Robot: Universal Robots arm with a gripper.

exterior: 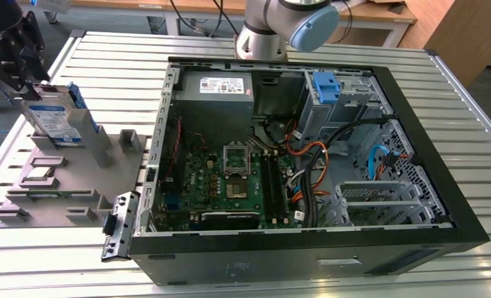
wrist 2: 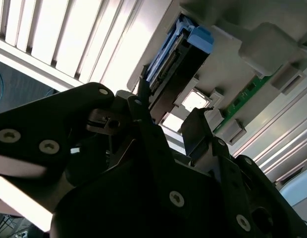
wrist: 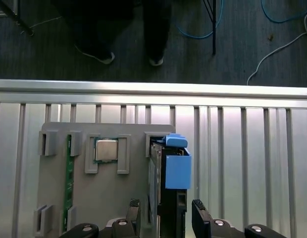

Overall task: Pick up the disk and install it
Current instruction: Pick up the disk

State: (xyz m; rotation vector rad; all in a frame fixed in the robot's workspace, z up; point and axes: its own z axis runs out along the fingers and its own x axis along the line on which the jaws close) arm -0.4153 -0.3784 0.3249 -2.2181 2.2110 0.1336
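Observation:
The disk (exterior: 56,121) stands on edge in a slot of the grey holder (exterior: 63,186) at the exterior view's left, silver with a blue-and-white label and a blue bracket. My gripper (exterior: 26,87) hangs just above its upper end. In the first wrist view the disk (wrist: 168,173) runs between my two black fingers (wrist: 133,215), which stand apart on either side of it; my gripper (wrist: 166,218) is open. The second wrist view shows the disk (wrist 2: 168,59) just beyond my spread gripper (wrist 2: 168,119).
The open computer case (exterior: 468,230) fills the exterior view's middle and right, with a grey power supply (exterior: 225,85), a blue bracket (exterior: 326,87) and cables inside. A processor chip (wrist: 106,149) and a green memory stick (wrist: 69,178) lie in the holder. A person's shoes (wrist: 101,57) stand beyond the table edge.

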